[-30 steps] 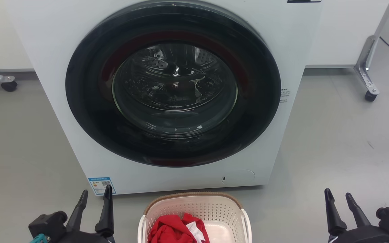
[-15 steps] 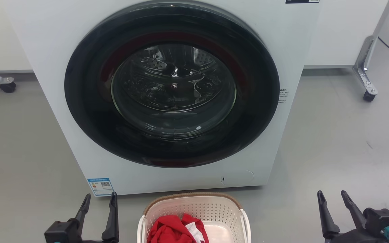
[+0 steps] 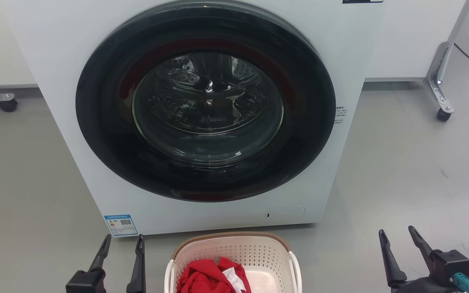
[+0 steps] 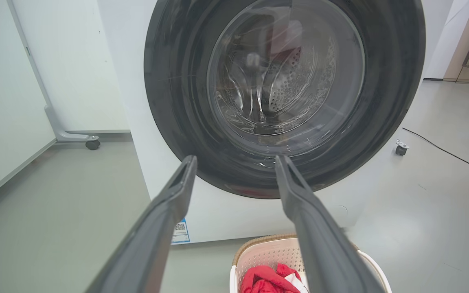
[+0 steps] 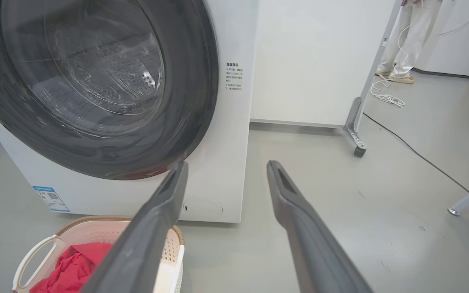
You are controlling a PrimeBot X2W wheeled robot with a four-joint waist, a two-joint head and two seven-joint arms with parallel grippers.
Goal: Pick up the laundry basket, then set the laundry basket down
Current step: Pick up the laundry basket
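We see left gripper (image 3: 123,241) and right gripper (image 3: 396,235) low, flanking the laundry basket (image 3: 230,236), fingers pointing far, both spread apart.

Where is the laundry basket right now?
Head view, bottom centre: the laundry basket sits on the floor just before the washing machine, between the left gripper and the right gripper.

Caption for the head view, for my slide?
Left gripper and right gripper, both open, flank the laundry basket of red clothes before the washing machine.
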